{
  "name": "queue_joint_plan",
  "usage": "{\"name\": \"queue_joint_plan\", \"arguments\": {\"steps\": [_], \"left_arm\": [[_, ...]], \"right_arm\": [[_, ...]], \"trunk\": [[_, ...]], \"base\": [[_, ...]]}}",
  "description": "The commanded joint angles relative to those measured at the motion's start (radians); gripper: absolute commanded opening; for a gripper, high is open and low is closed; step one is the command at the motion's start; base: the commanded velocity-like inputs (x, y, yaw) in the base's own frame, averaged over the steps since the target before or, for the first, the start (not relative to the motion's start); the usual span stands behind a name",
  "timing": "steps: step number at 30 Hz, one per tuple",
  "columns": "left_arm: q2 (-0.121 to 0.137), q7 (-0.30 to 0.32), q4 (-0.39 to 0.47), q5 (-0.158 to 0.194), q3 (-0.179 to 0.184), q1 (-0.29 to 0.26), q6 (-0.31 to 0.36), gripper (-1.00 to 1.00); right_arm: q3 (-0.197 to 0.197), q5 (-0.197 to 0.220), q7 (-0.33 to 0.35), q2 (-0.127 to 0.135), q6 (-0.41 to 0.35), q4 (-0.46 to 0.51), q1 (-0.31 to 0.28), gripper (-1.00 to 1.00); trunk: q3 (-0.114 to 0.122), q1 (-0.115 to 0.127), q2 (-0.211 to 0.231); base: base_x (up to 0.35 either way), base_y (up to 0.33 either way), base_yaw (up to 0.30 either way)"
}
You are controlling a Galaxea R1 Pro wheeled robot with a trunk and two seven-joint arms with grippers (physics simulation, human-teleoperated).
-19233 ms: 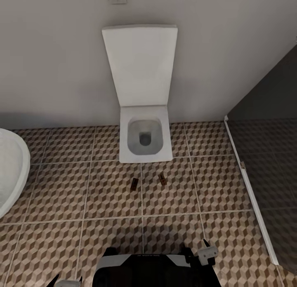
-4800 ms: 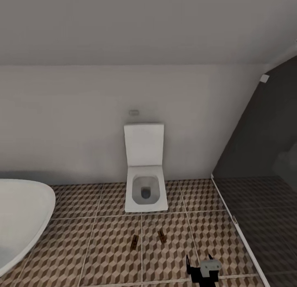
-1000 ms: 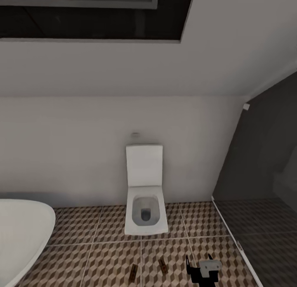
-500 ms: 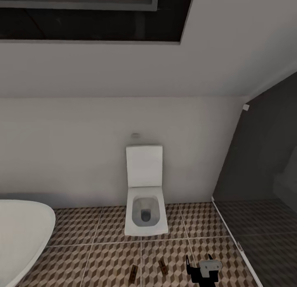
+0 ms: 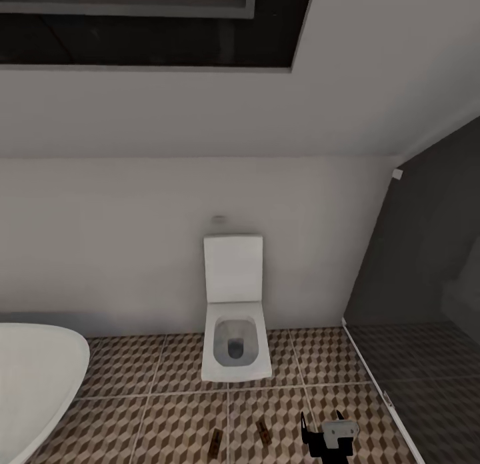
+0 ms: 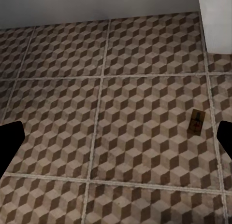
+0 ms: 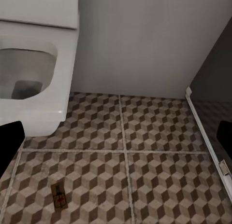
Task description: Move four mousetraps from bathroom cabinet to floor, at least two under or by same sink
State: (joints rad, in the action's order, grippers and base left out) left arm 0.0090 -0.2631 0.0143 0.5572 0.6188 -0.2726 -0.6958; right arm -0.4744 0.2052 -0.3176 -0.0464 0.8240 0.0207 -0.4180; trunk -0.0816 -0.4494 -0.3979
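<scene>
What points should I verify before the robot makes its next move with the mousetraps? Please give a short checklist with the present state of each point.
1. Two mousetraps lie on the bathroom floor: ok.
2. All four traps on the floor: cannot tell, two are seen.
3. Two traps under or beside the sink: not ok; they lie before the toilet.
4. Left gripper open and empty: ok.
5. Right gripper open and empty: ok.
6. Cabinet located: cannot tell.
</scene>
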Motion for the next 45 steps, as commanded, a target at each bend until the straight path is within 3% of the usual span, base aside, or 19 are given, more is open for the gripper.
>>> {"name": "queue_joint_plan", "arguments": {"steps": [1, 45], "left_arm": [[0.000, -0.007, 0.001, 0.003, 0.009, 0.000, -0.001, 1.00], [-0.001, -0.007, 0.001, 0.003, 0.009, 0.000, -0.001, 1.00]], "right_arm": [[-0.009, 0.008, -0.003, 0.000, 0.003, -0.001, -0.001, 1.00], [-0.009, 0.008, -0.003, 0.000, 0.003, -0.001, -0.001, 1.00]], "trunk": [[-0.001, -0.001, -0.002], [0.066, -0.001, -0.002]], "base": [[0.000, 0.000, 0.000], [0.000, 0.000, 0.000]]}}
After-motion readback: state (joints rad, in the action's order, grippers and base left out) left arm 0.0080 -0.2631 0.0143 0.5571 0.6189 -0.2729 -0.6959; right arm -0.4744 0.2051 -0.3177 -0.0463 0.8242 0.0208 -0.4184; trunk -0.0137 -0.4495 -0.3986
